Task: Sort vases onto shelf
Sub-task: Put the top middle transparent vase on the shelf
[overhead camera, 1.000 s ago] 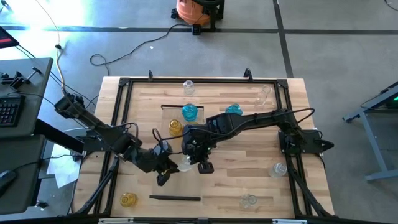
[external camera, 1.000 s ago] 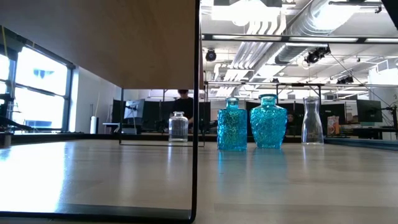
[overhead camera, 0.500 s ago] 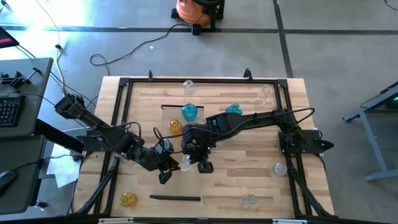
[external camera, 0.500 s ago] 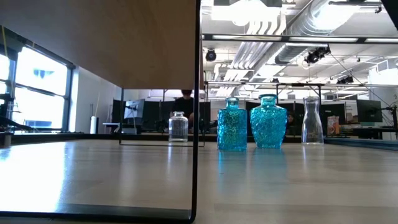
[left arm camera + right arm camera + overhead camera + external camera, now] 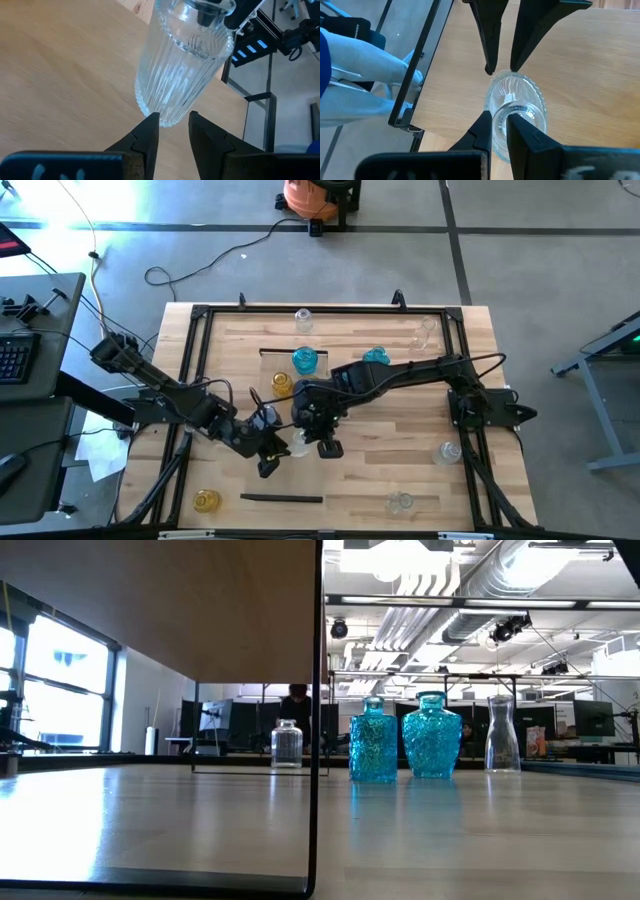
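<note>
Pale plank wood makes up the table [image 5: 420, 430], framed by a dark rail, and near its middle lies the smoother shelf [image 5: 268, 368] panel, with a blue vase [image 5: 304, 361] and a yellow vase [image 5: 282, 385] on it and a second blue vase [image 5: 376, 357] beside. Other vases stand well apart along the table's edges: a clear one [image 5: 303, 319] at the far edge, a yellow one [image 5: 206, 500] at the near left corner.

Both arms meet above the shelf, over one clear ribbed vase [image 5: 182, 60]. The right gripper [image 5: 499, 127] is nearly closed, pinching the vase's rim at its mouth. The left gripper [image 5: 173, 120] has its fingers partly apart at the vase's base, just touching or about to; I cannot tell if it grips.

This looks like a handover or a shared steadying of the vase. Next, one gripper should take firm hold before the other lets go, then lower it upright to the shelf.
</note>
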